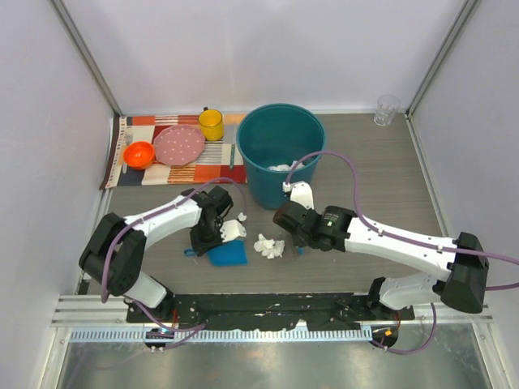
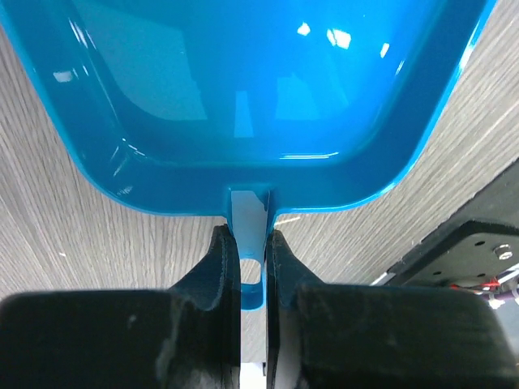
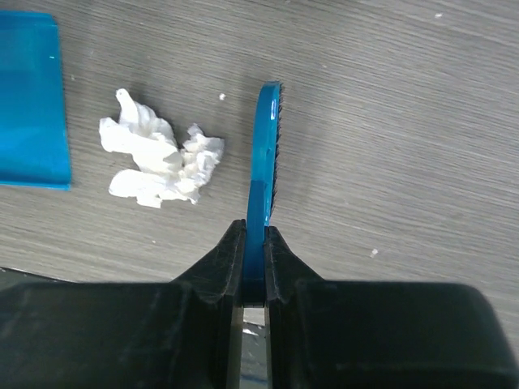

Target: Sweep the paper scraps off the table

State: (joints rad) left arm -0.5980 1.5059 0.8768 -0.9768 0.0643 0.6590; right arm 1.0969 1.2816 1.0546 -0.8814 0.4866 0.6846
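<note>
A clump of white paper scraps [image 1: 269,246] lies on the dark wood-grain table [image 1: 365,170], between a blue dustpan [image 1: 228,254] and a blue brush [image 1: 300,250]. My left gripper [image 1: 204,243] is shut on the dustpan's handle. In the left wrist view its jaws [image 2: 253,243] pinch the thin handle and the pan [image 2: 243,97] lies flat ahead. My right gripper [image 3: 256,243] is shut on the brush [image 3: 266,138], which stands on edge just right of the scraps [image 3: 162,162]. The dustpan's edge [image 3: 28,97] shows left of them. More white paper lies inside the teal bucket [image 1: 280,154].
The teal bucket stands behind the scraps at the table's middle. A striped placemat [image 1: 166,166] at the back left carries an orange bowl [image 1: 139,153], a pink plate [image 1: 179,145] and a yellow cup [image 1: 211,124]. A clear glass [image 1: 387,109] stands back right. A metal rail [image 1: 268,308] runs along the near edge.
</note>
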